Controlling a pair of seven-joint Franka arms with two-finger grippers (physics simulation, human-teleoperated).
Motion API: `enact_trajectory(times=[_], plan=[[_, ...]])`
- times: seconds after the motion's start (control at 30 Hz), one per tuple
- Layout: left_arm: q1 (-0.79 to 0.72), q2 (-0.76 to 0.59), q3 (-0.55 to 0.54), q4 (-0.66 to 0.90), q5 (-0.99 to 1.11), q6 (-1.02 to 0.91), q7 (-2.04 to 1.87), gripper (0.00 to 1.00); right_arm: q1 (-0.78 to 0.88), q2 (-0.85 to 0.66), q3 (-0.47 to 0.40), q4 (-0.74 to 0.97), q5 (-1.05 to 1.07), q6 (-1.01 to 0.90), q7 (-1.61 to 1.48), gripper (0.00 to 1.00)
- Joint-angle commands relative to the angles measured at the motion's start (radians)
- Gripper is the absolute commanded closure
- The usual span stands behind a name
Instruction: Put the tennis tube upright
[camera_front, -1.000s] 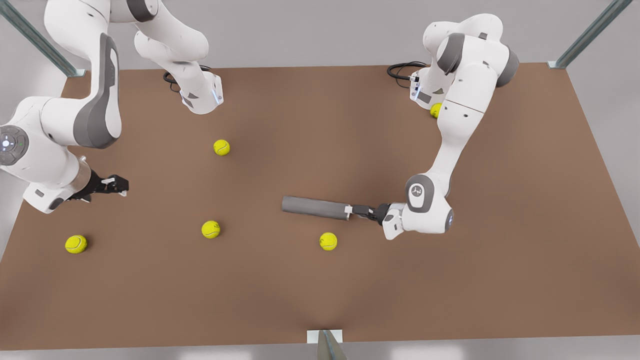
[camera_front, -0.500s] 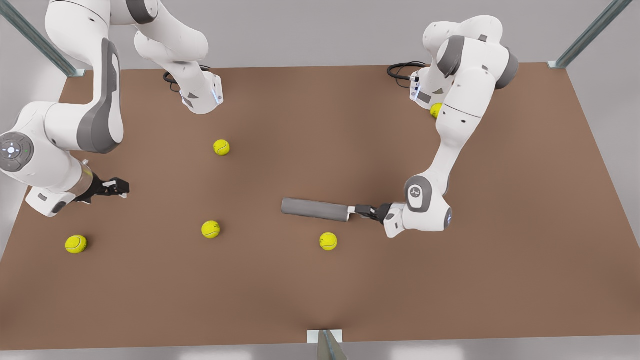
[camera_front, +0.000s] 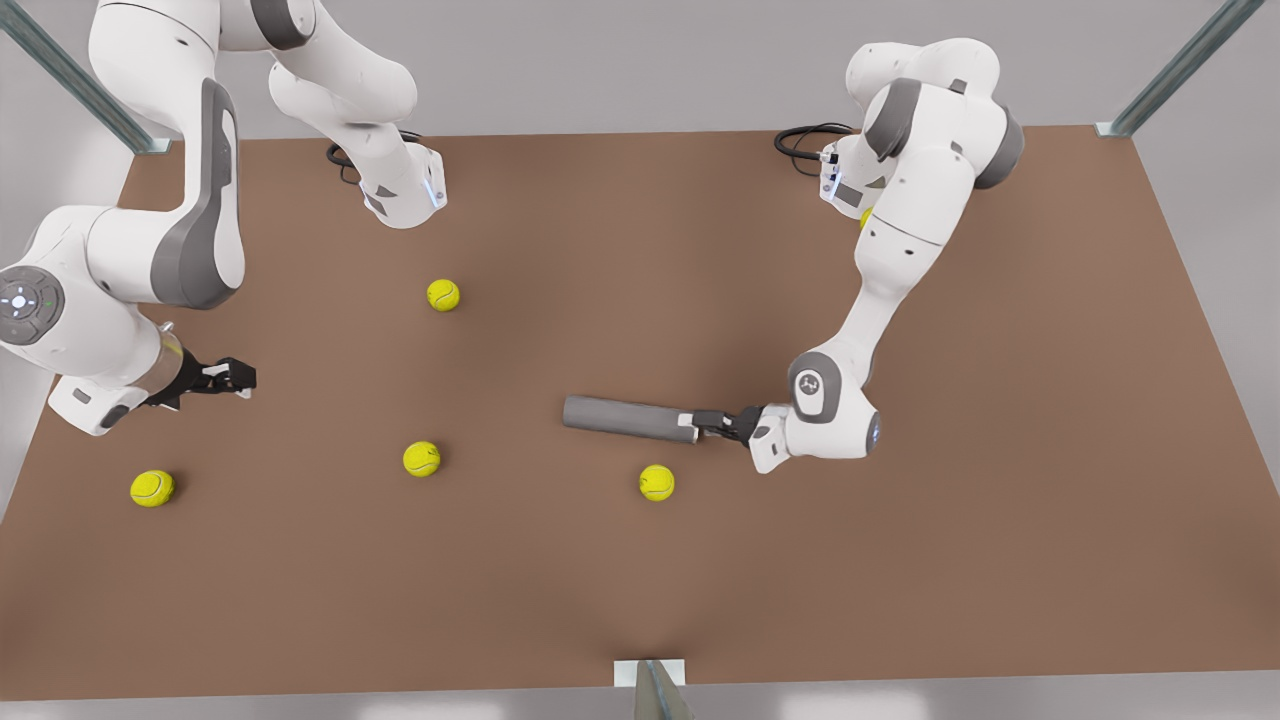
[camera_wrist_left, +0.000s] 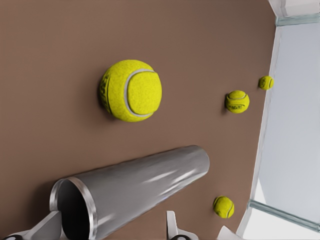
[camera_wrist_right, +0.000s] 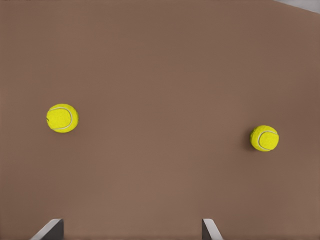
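- Left tool (camera_front: 693, 424) straddles the tennis tube's (camera_front: 625, 418) open end, fingers spread; clench squarely on the rim before tipping.
- Right tool (camera_front: 237, 375), spread and empty, waits at the desk's (camera_front: 1000, 560) nine o'clock.

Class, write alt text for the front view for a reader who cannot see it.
A grey tennis tube lies flat on a brown table; the left gripper is at its right end, fingers open. The right gripper waits at far left, among five yellow-green tennis balls.

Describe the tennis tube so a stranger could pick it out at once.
On the brown table, follow the arm on the front view's right down to the left gripper. At its open fingers lies the shiny grey tennis tube: the one long cylinder among round yellow-green balls.
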Motion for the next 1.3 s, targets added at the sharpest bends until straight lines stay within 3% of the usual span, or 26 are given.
enact_trajectory(times=[0.0, 0.6, 0.63, 0.7, 0.8, 1.03, 1.27], plan=[[0.0, 0.0, 0.001, 0.0, -0.011, 0.0, 0.0, 0.01, 0.001, 0.0, 0.0, 0.0, 0.0, 0.0, 0.0, 0.0], [-0.022, 0.041, -0.02, 0.003, -0.105, 0.028, 0.064, 0.01, -0.003, 0.011, 0.0, 0.002, 0.0, 0.0, 0.0, 0.0], [-0.02, 0.041, -0.02, 0.003, -0.105, 0.028, 0.064, 0.08, -0.003, 0.011, 0.0, 0.002, 0.0, 0.0, -0.002, 0.0], [-0.018, 0.04, -0.022, 0.003, -0.105, 0.028, 0.066, 0.41, -0.003, 0.011, 0.0, 0.002, 0.0, 0.0, -0.002, 0.0], [-0.015, 0.04, -0.022, 0.003, -0.12, 0.026, 0.083, 0.63, -0.003, 0.009, 0.0, 0.002, 0.0, 0.0, -0.002, 0.0], [-0.008, 0.028, -0.032, 0.003, -0.121, 0.014, 0.084, 0.76, -0.046, 0.002, 0.0, 0.002, 0.005, -0.009, -0.017, 0.0], [0.077, 0.021, -0.11, 0.0, -0.14, -0.009, 0.084, 0.79, -0.039, -0.009, 0.014, -0.002, 0.012, -0.003, -0.026, 0.0]])
